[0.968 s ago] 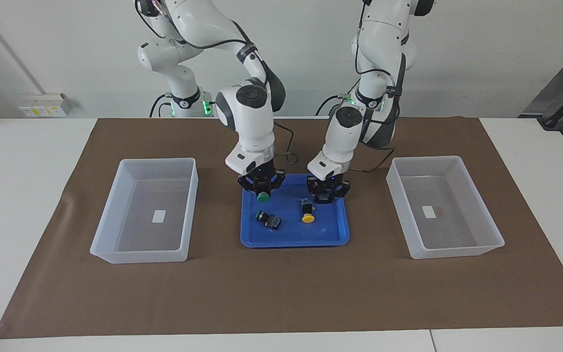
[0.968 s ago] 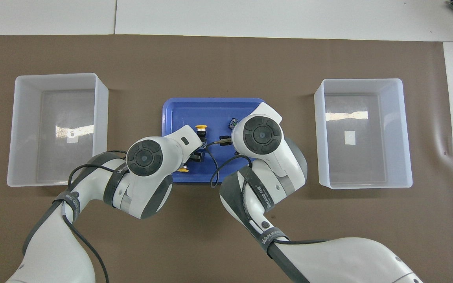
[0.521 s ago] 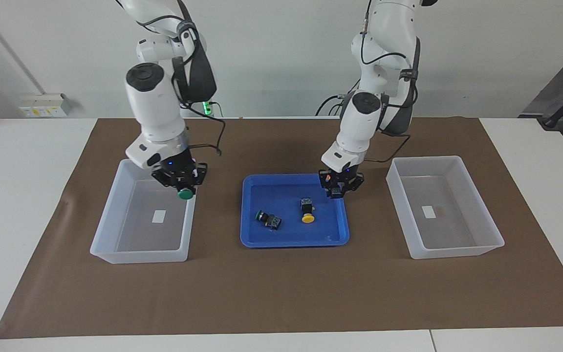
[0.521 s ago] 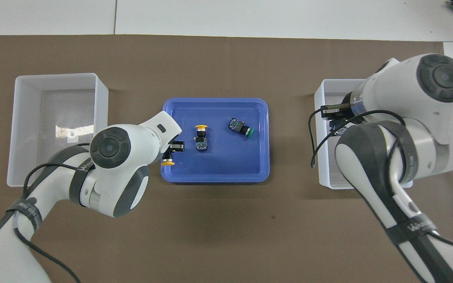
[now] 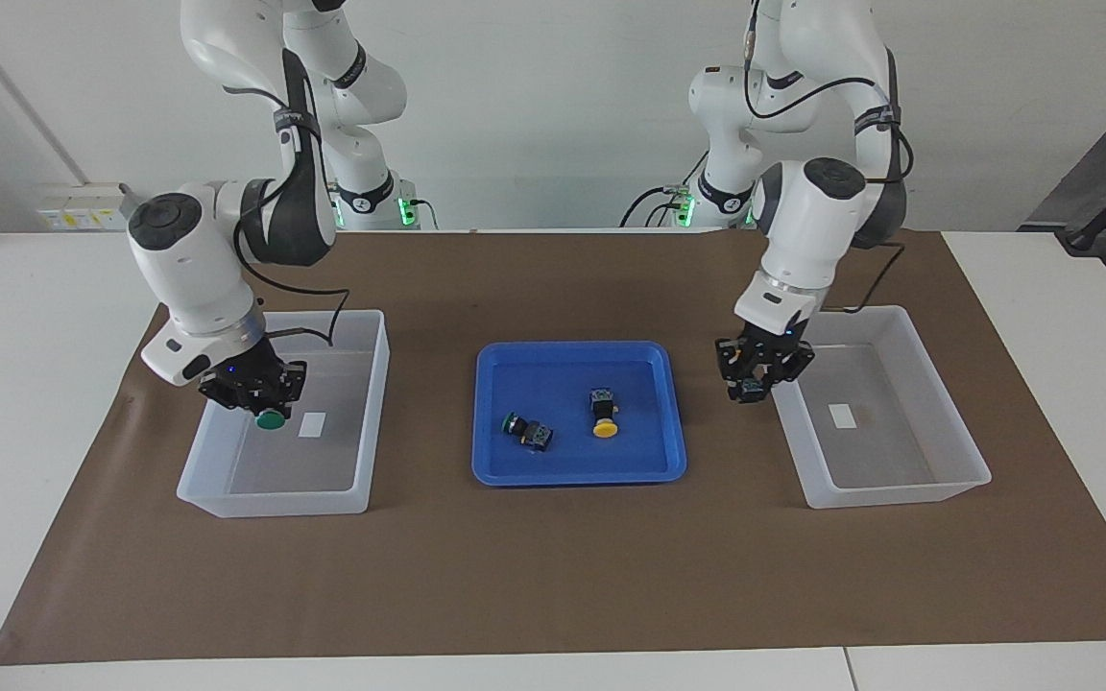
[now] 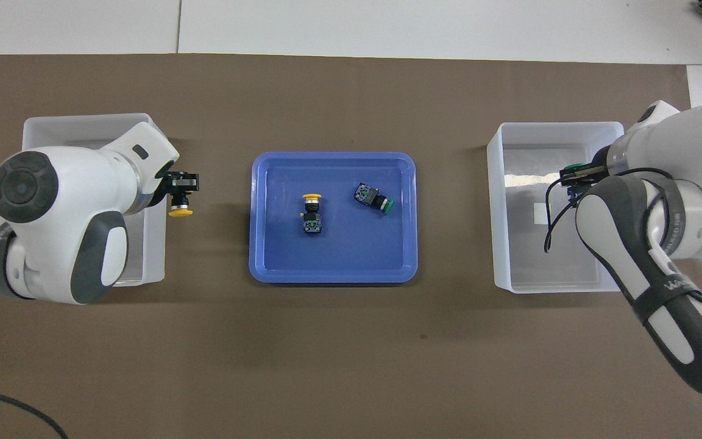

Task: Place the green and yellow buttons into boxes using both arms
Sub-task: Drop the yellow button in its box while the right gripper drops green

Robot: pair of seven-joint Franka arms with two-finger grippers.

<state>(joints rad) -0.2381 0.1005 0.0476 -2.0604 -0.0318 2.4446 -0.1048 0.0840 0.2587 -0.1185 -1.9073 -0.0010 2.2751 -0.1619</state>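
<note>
I work in a robotics lab: my two white jointed arms (image 5: 207, 259) stand at a plain white surface (image 5: 35, 384) under a brown mat (image 5: 553, 576), against a bare white wall (image 5: 553, 96).

A white table (image 5: 54, 384) carries a brown mat (image 5: 553, 566); on it a blue tray (image 5: 580, 474) sits between two boxes (image 5: 275, 494) (image 5: 889, 489).

From my console: the blue tray (image 5: 580, 470) sits mid-mat, with bare brown mat (image 5: 553, 566) between it and each box — lanes I could drop through. The right gripper (image 5: 268, 408) fills the air over one box (image 5: 270, 499), green button (image 5: 271, 419) in its grip. The left gripper (image 5: 753, 384) hangs by the inner wall of the other box (image 5: 899, 494), yellow button (image 6: 180, 211) in its grip — that box's middle lies mostly hidden from above by the arm.
</note>
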